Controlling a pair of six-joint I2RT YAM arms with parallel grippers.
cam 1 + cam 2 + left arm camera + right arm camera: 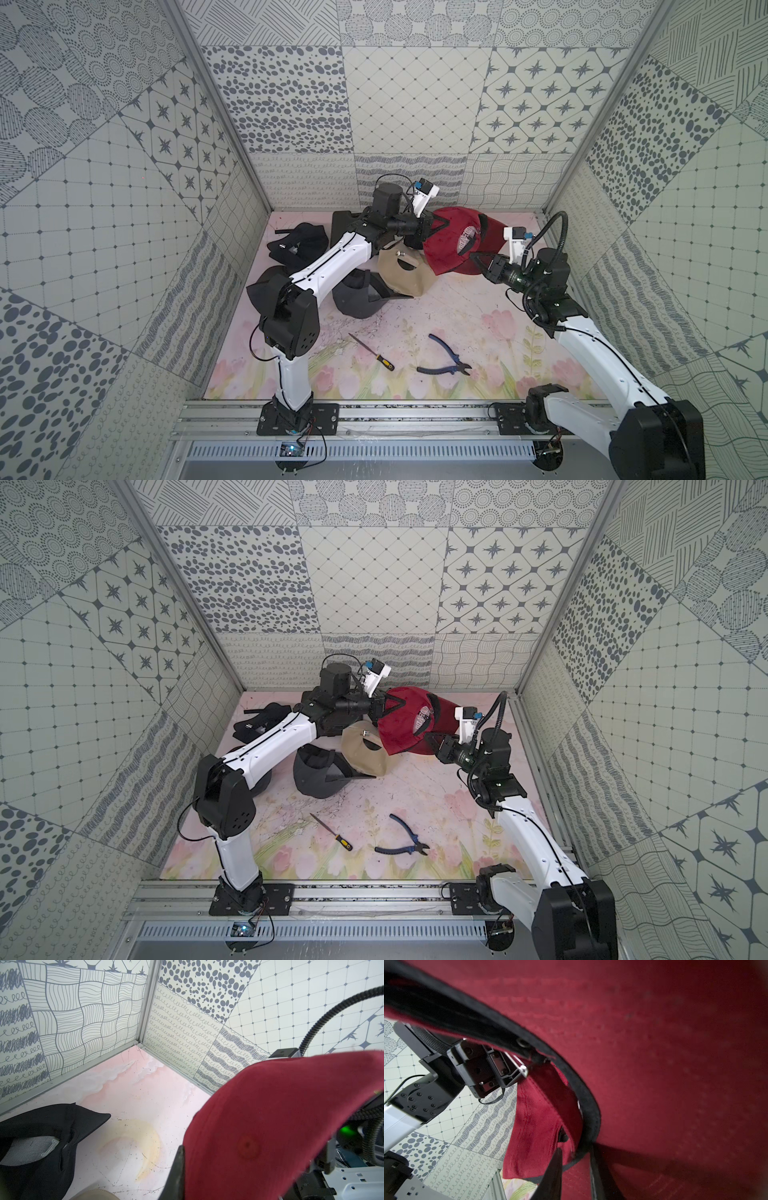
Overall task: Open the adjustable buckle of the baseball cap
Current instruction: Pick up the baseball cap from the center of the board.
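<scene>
Our left end effector is clamped on the back edge of the red baseball cap, holding it up over the bench by the far wall. Our right end effector straddles the cap's rim, but we can't tell if it's actually pinching.

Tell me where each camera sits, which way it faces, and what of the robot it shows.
Top views: high behind the arm bases, looking down toward the back wall; both arms, left gripper and right gripper at the red cap.
Left wrist: on the left arm, facing a back corner past the red cap; one own finger shows.
Right wrist: looks into the red cap toward the left gripper; own fingers show.
Shared: the red cap appears in all; the top views nearly match.
</scene>
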